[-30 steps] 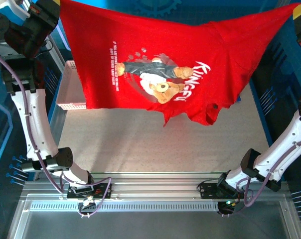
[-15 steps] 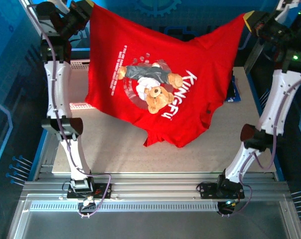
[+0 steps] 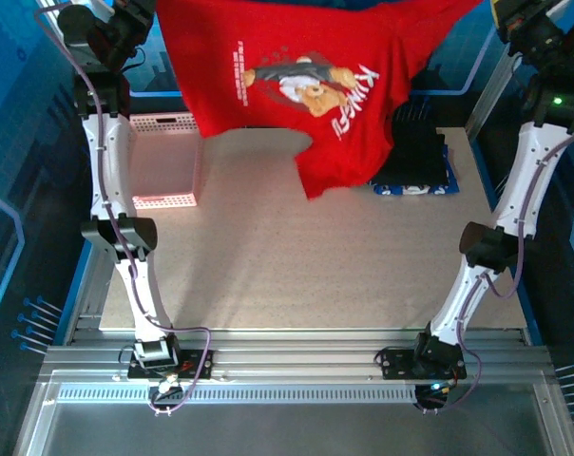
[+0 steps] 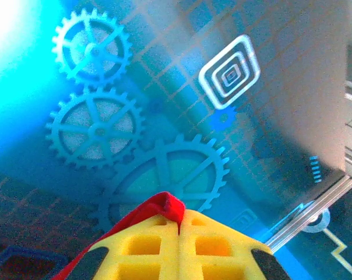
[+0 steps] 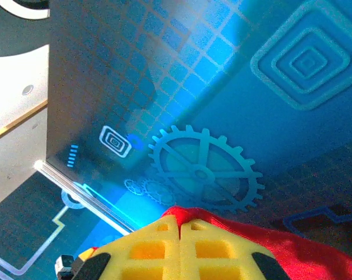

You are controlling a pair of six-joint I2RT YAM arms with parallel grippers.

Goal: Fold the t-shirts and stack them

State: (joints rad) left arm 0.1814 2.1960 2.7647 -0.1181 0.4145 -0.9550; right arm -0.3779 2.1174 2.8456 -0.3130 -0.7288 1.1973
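Note:
A bright red t-shirt with a teddy-bear print hangs stretched between both raised arms at the far end of the table, its lower edge dangling down to the tabletop. My left gripper is shut on a pinch of its red cloth, pointing at the blue back wall. My right gripper is shut on the opposite corner, red cloth trailing to the right. A stack of dark folded shirts lies at the far right, partly behind the hanging shirt.
A pink perforated basket stands at the far left of the table. A blue wall with gear patterns is close behind both grippers.
Both arms have swung the red shirt away toward the back of the table and lower; it now hangs over the far edge, uncovering the basket and the dark stack.

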